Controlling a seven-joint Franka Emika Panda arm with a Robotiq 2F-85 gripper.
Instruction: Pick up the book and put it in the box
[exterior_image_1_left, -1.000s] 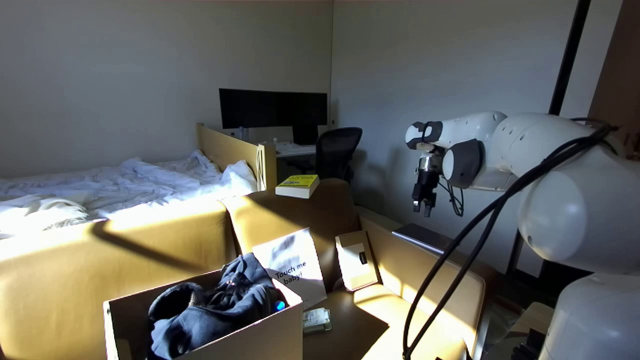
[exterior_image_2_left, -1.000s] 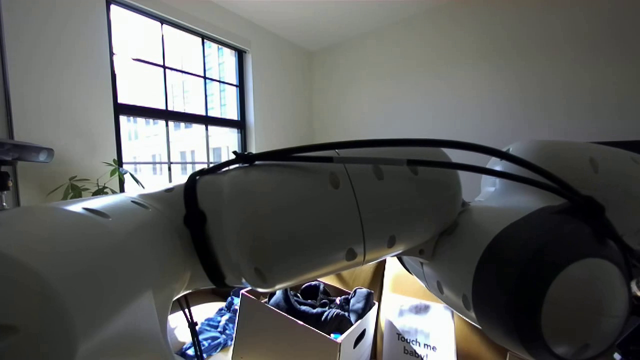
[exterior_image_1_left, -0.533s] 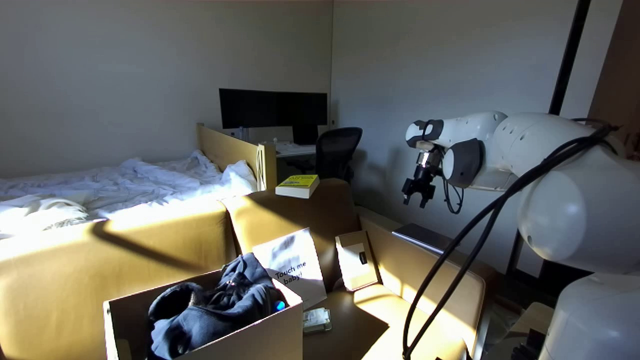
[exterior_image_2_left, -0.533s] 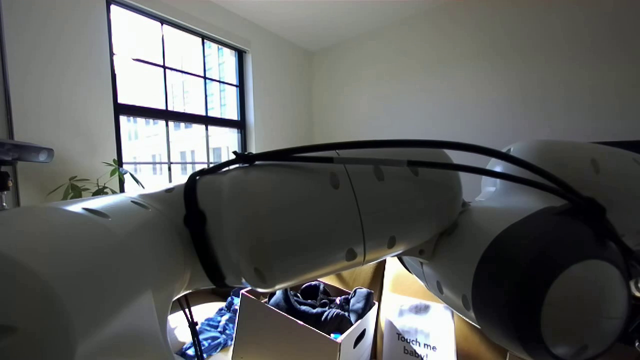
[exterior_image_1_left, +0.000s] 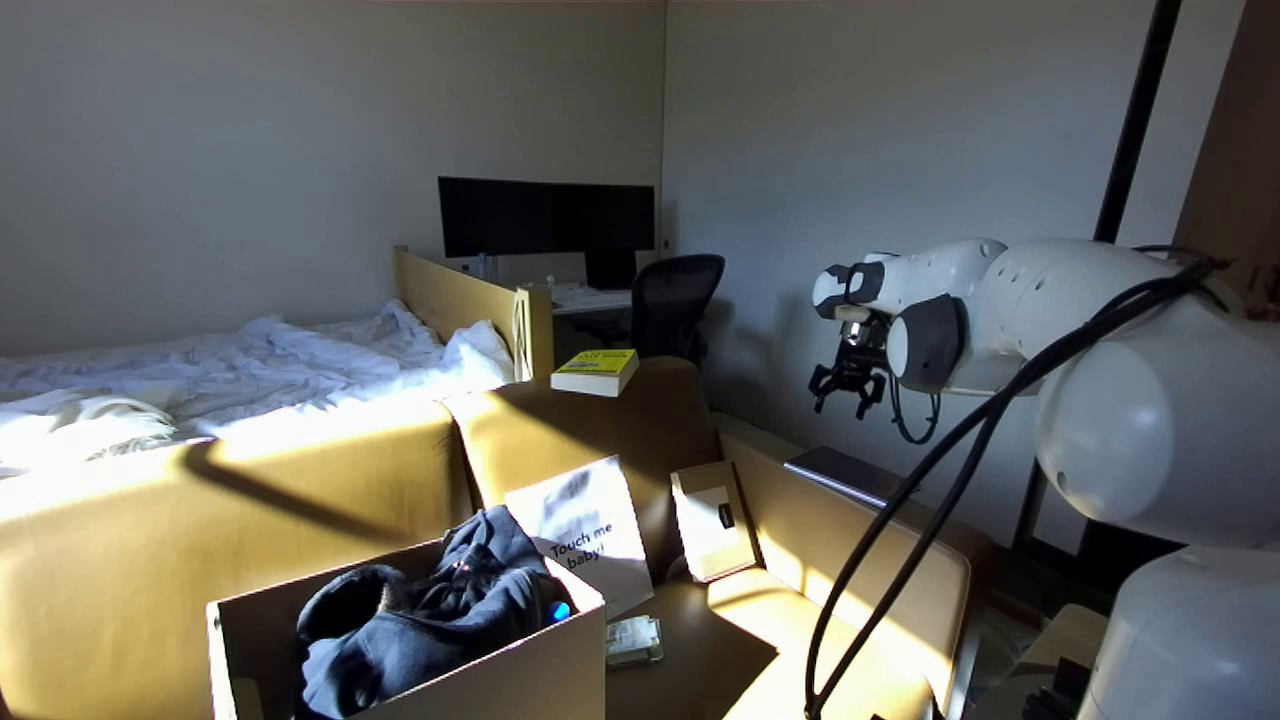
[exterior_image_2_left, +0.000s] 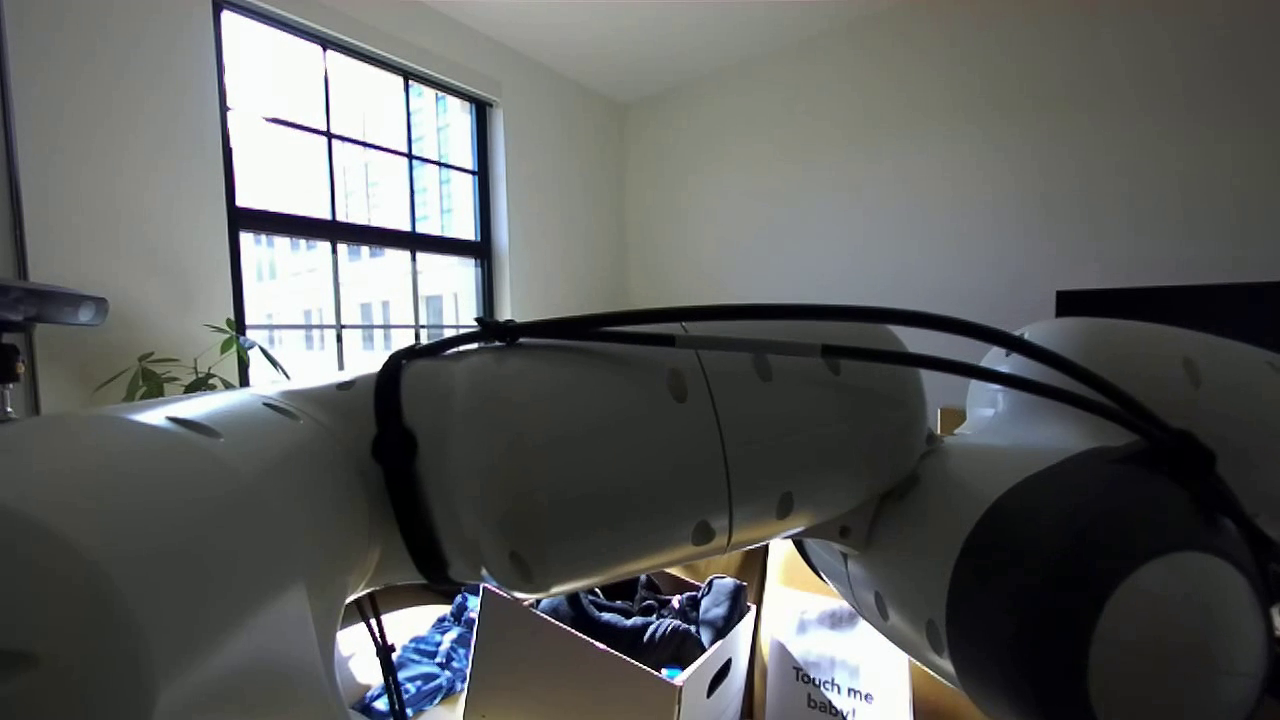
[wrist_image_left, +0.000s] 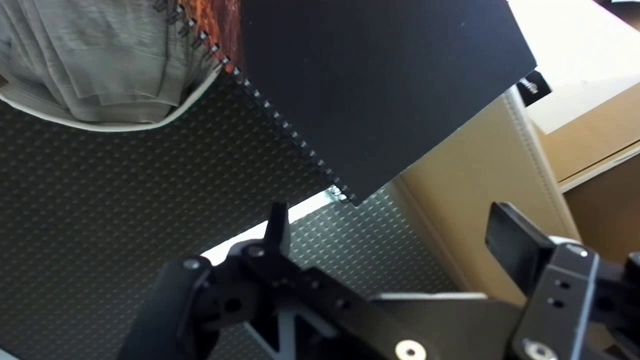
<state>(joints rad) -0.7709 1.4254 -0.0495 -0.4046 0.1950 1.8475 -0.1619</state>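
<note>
Not a stir from the big tan sofa (exterior_image_1_left: 100, 570), but there went the arm (exterior_image_2_left: 600, 450): within the last second it had sunk a little, baring a dark strip, probably the monitor (exterior_image_2_left: 1120, 303), behind it, and its far end had rolled round. That looked like lining up for a grasp, with nothing lifted yet. The pale, open-topped box (exterior_image_1_left: 550, 680) hadn't budged, dark clothing (exterior_image_1_left: 430, 630) heaped inside, so a cushioned but crowded landing seemed likely. And which book? Two candidates! A spiral-bound book (wrist_image_left: 385, 90), mostly dark, lay ahead of the gripper (exterior_image_1_left: 841, 409) in the wrist view; the yellow book (exterior_image_1_left: 597, 370) sat untouched atop the sofa's back, well apart from it. The task didn't say which, though the pose favoured the spiral-bound one.

On to that pose: the arm reaching out high, its last stretch bent down, the gripper hanging clear of everything, slightly tilted, turned so that both fingers (wrist_image_left: 515, 245) now showed side by side in an exterior view. Spread wide, they were, nothing between them, with a corner of the spiral-bound book pointing toward the gap. How high they hung above it, the wrist view couldn't settle.
</note>
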